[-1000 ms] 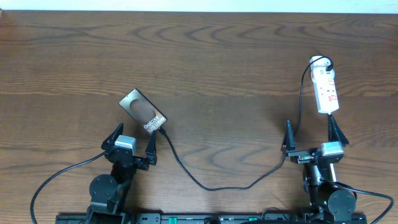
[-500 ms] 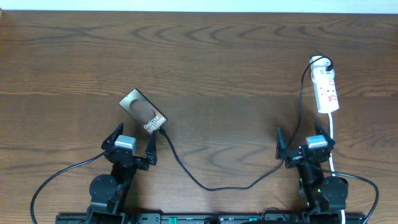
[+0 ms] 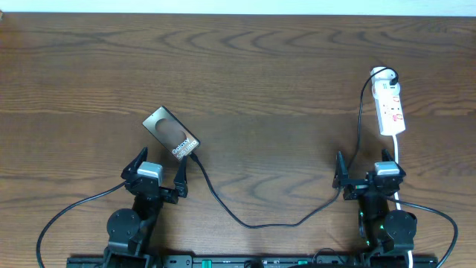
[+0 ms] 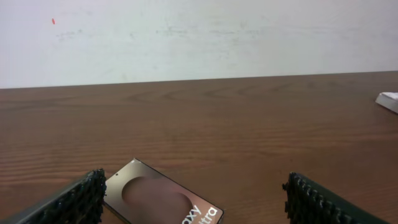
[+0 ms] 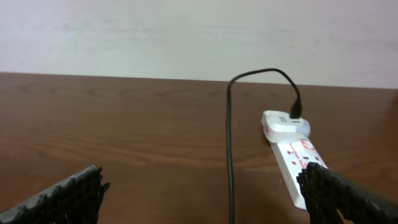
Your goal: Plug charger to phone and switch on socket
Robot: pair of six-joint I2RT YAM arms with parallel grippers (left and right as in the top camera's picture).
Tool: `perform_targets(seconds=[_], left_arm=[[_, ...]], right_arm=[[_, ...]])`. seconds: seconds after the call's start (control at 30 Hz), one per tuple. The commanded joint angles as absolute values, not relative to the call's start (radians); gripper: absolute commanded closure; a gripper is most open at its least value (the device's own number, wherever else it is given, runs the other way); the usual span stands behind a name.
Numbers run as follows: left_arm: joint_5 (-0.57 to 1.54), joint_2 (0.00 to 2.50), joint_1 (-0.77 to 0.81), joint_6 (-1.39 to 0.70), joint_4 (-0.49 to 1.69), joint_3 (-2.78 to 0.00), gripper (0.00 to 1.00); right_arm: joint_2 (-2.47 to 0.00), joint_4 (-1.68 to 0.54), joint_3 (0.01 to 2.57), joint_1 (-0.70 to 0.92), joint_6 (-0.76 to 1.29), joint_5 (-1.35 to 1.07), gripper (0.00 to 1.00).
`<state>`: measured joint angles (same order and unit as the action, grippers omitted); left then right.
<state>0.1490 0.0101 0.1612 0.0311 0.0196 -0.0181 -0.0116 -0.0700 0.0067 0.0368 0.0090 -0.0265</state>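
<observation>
Overhead view: both pairs of jaws stand spread, empty. We judge the long thin black charger cable (image 3: 256, 226) limp; better pinch its stiff connector tip (image 3: 195, 157).

Grained brown wood table (image 3: 260, 67), glossy white plastic socket (image 3: 391, 112), matt brownish-grey phone (image 3: 171, 134), matt black charger (image 5: 228, 155).
</observation>
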Motion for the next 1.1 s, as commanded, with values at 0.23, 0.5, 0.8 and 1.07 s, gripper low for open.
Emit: perform_targets(seconds=[0.23, 0.5, 0.8, 1.07], left_arm=[[0.183, 0.004, 0.165, 0.044, 0.059, -0.005, 0.1], [0.183, 0.004, 0.165, 0.044, 0.059, -0.005, 0.1], [0.183, 0.004, 0.165, 0.044, 0.059, -0.005, 0.1], [0.183, 0.004, 0.165, 0.044, 0.059, -0.005, 0.1]], right_arm=[[-0.005, -0.075, 0.006, 0.027, 0.059, 0.031, 0.01], [-0.005, -0.075, 0.006, 0.027, 0.059, 0.019, 0.01], [-0.005, -0.076, 0.006, 0.027, 0.047, 0.014, 0.01], [-0.005, -0.078, 0.005, 0.027, 0.047, 0.008, 0.01]])
